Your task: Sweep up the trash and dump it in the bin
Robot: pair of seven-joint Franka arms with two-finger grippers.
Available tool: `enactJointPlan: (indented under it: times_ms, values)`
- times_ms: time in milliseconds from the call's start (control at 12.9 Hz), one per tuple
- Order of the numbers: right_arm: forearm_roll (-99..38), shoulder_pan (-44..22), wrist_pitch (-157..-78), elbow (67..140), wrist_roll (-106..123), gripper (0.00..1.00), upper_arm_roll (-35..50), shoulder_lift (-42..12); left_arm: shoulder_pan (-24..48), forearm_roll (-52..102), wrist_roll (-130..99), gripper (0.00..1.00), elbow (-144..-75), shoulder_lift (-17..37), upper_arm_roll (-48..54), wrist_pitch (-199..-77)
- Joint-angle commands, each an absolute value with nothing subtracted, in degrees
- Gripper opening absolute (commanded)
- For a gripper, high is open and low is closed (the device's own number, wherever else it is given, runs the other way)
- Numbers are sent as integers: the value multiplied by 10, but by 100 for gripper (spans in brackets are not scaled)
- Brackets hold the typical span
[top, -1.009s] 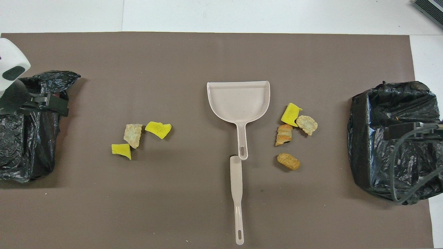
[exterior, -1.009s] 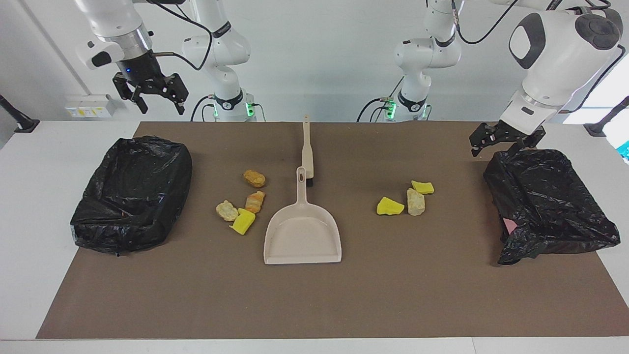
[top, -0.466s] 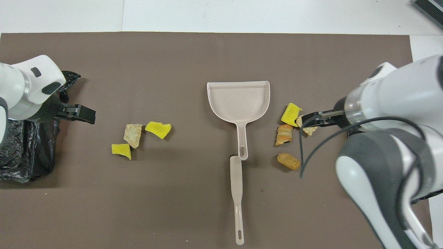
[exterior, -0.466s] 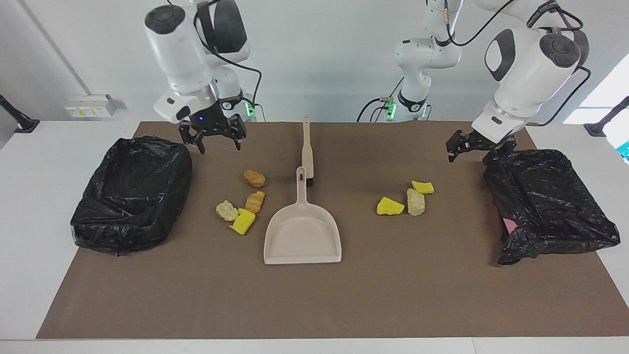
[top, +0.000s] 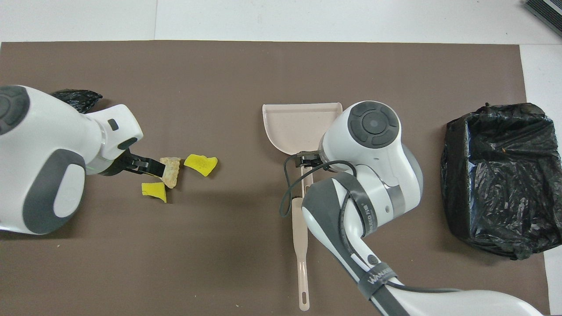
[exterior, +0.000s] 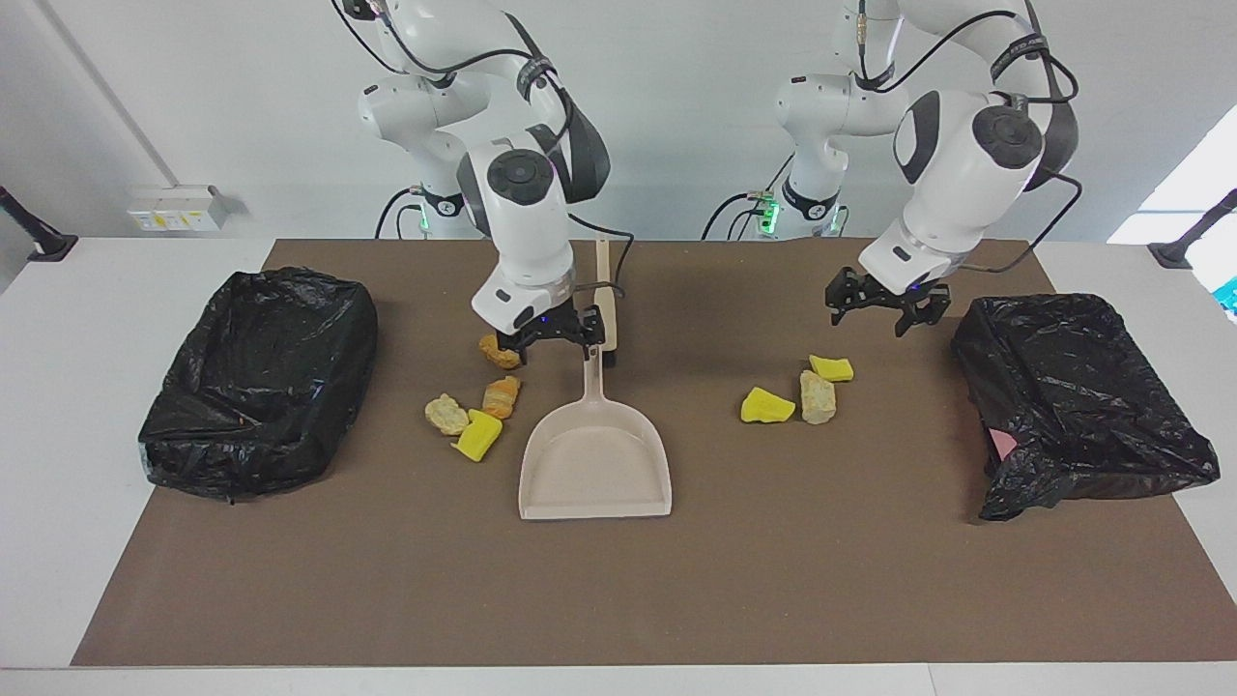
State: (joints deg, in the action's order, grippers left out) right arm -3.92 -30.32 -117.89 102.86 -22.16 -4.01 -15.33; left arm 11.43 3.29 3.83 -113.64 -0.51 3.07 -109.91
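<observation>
A beige plastic dustpan [exterior: 594, 454] with a flat, smooth scoop and a slim handle lies mid-mat on the brown mat [exterior: 618, 580] covering the white counter [exterior: 77, 387]; it serves as landmark. A matching long-handled brush [top: 300, 254] lies in line with the dustpan's handle, nearer the robots. The trash sits in two clusters beside the dustpan: toward the right arm's end, a porous yellow wedge [exterior: 478, 435], a pale crusty lump [exterior: 445, 414], a ridged orange lump [exterior: 502, 396] and a tan oval lump [exterior: 500, 354]; toward the left arm's end, two yellow wedges [exterior: 768, 406] [exterior: 831, 367] flanking a pale rough lump [exterior: 818, 397]. Crinkled, glossy black bag-lined bins [exterior: 261, 382] [exterior: 1073, 396] stand at each end of the mat. The right gripper [exterior: 548, 333] hangs over the dustpan handle's end, jaws spread and holding nothing; the left gripper [exterior: 877, 302] hovers over the mat near the three-piece cluster, jaws likewise apart and bare. The overhead view hides the four-piece cluster beneath the right arm and most of one bin beneath the left arm, all plain in the facing view, while the overhead view alone shows the brush's full length.
</observation>
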Motion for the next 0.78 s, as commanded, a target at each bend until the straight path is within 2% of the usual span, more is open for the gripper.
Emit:
enactJointPlan:
  times_ms: [0,233,311,388,466,543,699]
  values:
    - [-58,-317,-1191,1048,-229,100,-40,-170,157,39,38,100,-1244,-56,21,-1167]
    - [-58,-318,-1235,1093,-221,100,-40,-170,202,39,-5,100,-1319,-74,21,-1234]
    - [-58,-323,-1233,1093,-220,93,-40,-170,217,39,-18,100,-1338,-83,21,-1251]
    - [-58,-323,-1234,1092,-225,56,-40,-170,219,39,-20,100,-1342,-88,21,-1252]
    - [-58,-324,-1232,1090,-227,32,-40,-170,222,39,-27,100,-1342,-89,21,-1249]
    - [-57,-327,-1227,1087,-228,21,-40,-170,230,39,-39,100,-1342,-89,21,-1250]
    - [-57,-326,-1225,1083,-222,14,-40,-171,248,39,-59,100,-1342,-91,21,-1248]
